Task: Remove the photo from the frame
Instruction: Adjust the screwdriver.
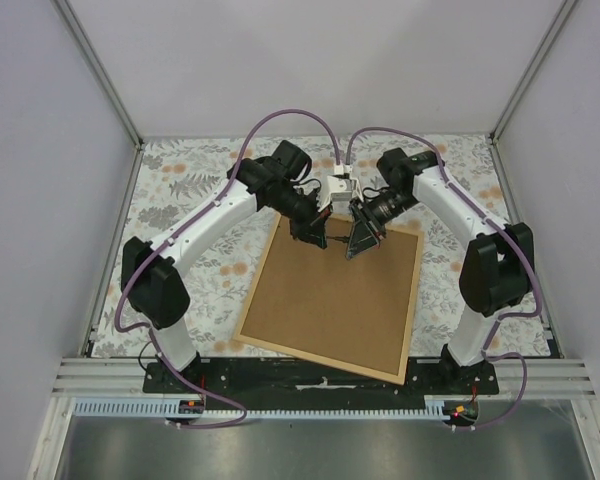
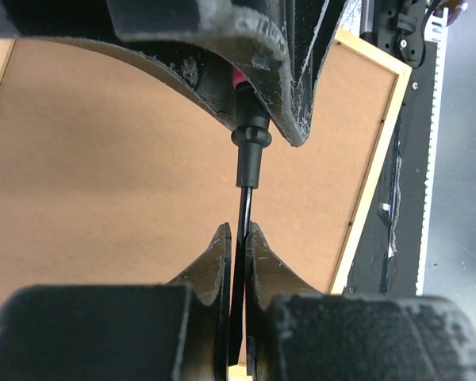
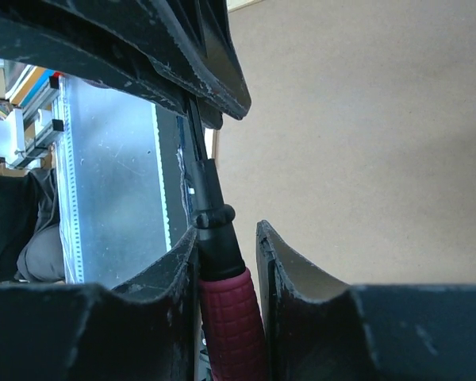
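Frame (image 1: 330,300): I see it lying back side up, brown board showing, mid-tabletop (image 1: 180,190), one corner at the near edge.
Left tool (image 2: 236,238): pinched on the thin black shaft of the maroon-handled rod (image 3: 226,317), above the frame's far edge.
Right tool (image 3: 227,228): open round the rod's handle, just beside the left one.

Centre: frame (image 1: 330,300) lies flat, brown back up, covering the table's middle and near part; tablecloth (image 1: 180,190) bare in a wide strip to its left, narrower strips to its right and behind. Over the frame's far edge: left gripper (image 1: 315,232) and right gripper (image 1: 363,240) meet nose to nose, a thin tool (image 2: 246,171) pinched in the left only, barring passage between them. Sides: left arm (image 1: 200,225) and right arm (image 1: 470,215) arch inward from the near corners; walls (image 1: 40,150) close left, back and right.
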### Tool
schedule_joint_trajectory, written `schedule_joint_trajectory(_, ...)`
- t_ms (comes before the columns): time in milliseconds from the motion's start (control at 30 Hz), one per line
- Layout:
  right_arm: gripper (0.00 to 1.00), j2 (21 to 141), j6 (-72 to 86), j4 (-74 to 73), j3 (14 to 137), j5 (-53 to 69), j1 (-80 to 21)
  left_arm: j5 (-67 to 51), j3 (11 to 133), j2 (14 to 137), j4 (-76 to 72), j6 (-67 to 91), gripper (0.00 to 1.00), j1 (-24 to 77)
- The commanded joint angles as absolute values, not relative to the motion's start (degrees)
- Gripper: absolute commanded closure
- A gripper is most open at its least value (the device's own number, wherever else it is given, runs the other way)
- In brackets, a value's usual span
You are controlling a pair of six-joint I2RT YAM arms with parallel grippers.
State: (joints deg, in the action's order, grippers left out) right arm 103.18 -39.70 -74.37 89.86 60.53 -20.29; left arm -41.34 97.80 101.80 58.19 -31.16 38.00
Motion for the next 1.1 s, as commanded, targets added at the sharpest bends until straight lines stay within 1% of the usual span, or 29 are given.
schedule_joint_trajectory(0, 0.66, 101.34, -31.39, -72.35, 90.88, 69.95, -17.76, -39.98, 93.53, 100.29, 47.84, -21.03, 0.98, 38.15)
schedule_joint_trajectory(67, 0.59, 100.11, -28.05, -68.13, 88.52, 72.76, -16.09, -41.74, 91.15, 99.50, 44.40, -17.60, 0.98, 37.53)
schedule_joint_trajectory(133, 0.55, 98.88, -25.06, -63.39, 86.15, 75.05, -14.68, -43.67, 88.69, 98.71, 40.71, -13.99, 0.98, 36.22)
schedule_joint_trajectory(300, 0.48, 97.30, -18.38, -54.60, 81.66, 79.01, -13.97, -47.02, 85.70, 97.56, 35.34, -8.62, 0.98, 33.67)
schedule_joint_trajectory(367, 0.46, 97.56, -17.58, -53.62, 81.21, 80.06, -13.97, -47.63, 84.91, 97.12, 34.20, -7.83, 0.98, 33.40)
schedule_joint_trajectory(400, 0.44, 97.82, -17.75, -53.61, 81.12, 80.50, -13.97, -48.07, 84.29, 96.77, 33.23, -7.21, 0.98, 33.14)
schedule_joint_trajectory(500, 0.42, 98.26, -18.72, -53.61, 80.42, 81.04, -13.97, -49.48, 83.23, 95.98, 32.17, -6.50, 0.98, 32.35)
schedule_joint_trajectory(633, 0.42, 99.49, -19.42, -53.61, 80.33, 80.86, -13.97, -51.59, 82.18, 94.84, 31.29, -5.80, 0.98, 31.56)
schedule_joint_trajectory(700, 0.46, 100.19, -19.86, -53.79, 80.51, 81.38, -13.97, -53.25, 81.57, 93.96, 30.68, -5.63, 0.98, 31.20)
schedule_joint_trajectory(767, 0.47, 100.72, -19.95, -53.79, 80.51, 81.56, -13.71, -54.22, 81.30, 93.61, 30.67, -5.71, 0.98, 31.20)
schedule_joint_trajectory(933, 0.55, 101.69, -20.04, -54.14, 80.86, 84.46, -12.39, -54.84, 80.95, 93.25, 30.24, -5.36, 0.98, 31.29)
schedule_joint_trajectory(1067, 0.57, 101.69, -19.95, -54.14, 81.03, 85.34, -12.22, -55.46, 80.60, 93.43, 29.97, -5.27, 0.98, 31.20)
